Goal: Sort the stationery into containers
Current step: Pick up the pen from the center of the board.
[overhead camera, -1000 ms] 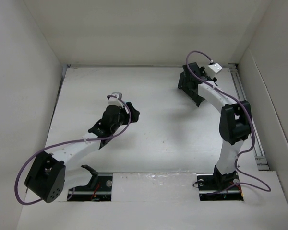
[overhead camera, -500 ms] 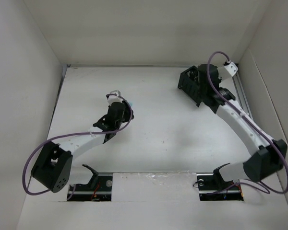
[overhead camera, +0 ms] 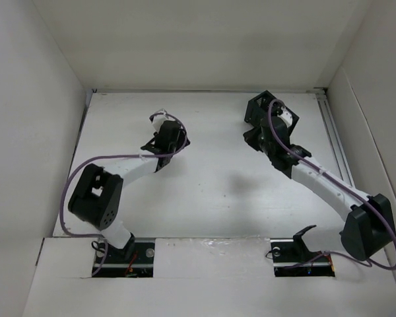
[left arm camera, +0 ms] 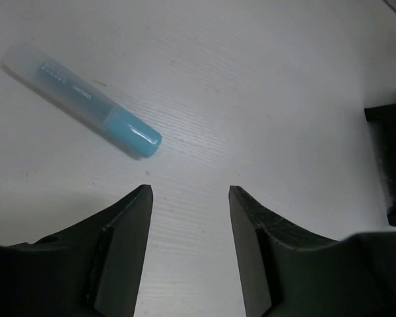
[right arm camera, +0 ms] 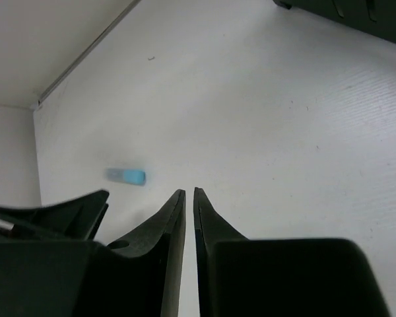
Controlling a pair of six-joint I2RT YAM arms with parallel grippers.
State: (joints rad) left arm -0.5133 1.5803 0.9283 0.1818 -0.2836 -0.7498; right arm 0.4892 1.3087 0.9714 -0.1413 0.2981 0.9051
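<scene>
Left gripper [left arm camera: 189, 193] hangs low over the table [overhead camera: 211, 178], jaws spread wide and empty. The pale-blue-capped marker [left arm camera: 86, 102] lies flat just ahead and off to one side of its fingers, not between them, so this looks like lining up for a grab. Right gripper [right arm camera: 185, 193] has fingers nearly touching and holds nothing, near the black mesh organizer [overhead camera: 264, 107] at far right, probably keeping clear.
</scene>
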